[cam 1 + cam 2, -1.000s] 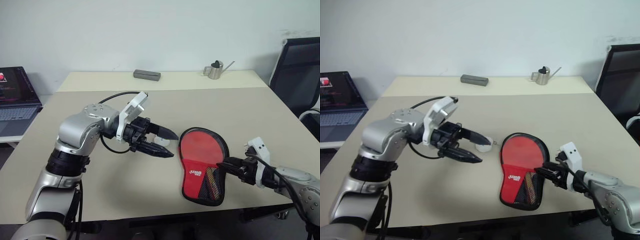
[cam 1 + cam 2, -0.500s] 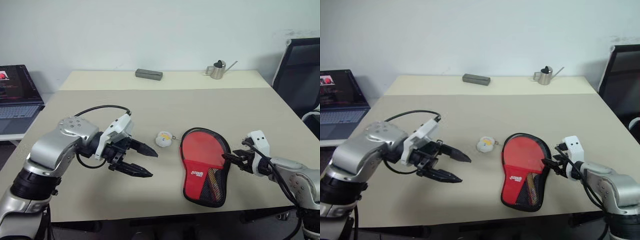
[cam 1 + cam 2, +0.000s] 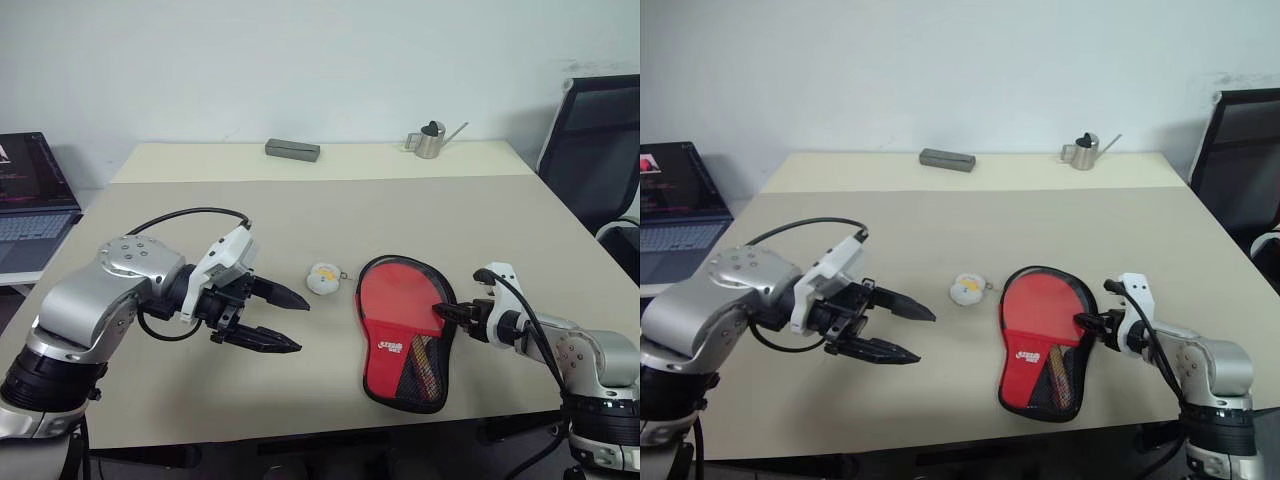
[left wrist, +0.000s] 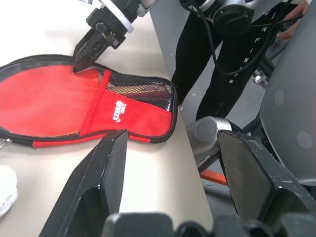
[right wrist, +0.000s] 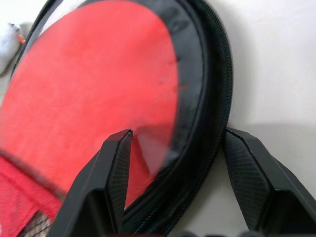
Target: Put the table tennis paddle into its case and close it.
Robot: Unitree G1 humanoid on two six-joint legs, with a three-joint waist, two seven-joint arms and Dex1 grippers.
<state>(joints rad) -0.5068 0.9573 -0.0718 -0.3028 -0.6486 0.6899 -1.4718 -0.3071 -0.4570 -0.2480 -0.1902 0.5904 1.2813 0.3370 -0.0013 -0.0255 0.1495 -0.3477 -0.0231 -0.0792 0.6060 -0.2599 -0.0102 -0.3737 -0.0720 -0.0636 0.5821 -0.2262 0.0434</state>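
Right gripper [image 3: 441, 313] fingers apart, straddling the case [image 3: 405, 330] rim, having advanced to it. Left gripper [image 3: 290, 322], fingers apart, has withdrawn leftward, uncovering the white charm [image 3: 322, 279]. Case is lying near the desk's [image 3: 330, 210] front-right edge; paddle handle seemingly inside, zip probably unfinished.

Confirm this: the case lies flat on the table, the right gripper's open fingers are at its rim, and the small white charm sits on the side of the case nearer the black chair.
Wrong on the charm. The small white charm sits on the far side of the case from the black chair, toward the left gripper, as the left eye view shows. The rest holds: the case lies flat, with the right gripper open at its rim.
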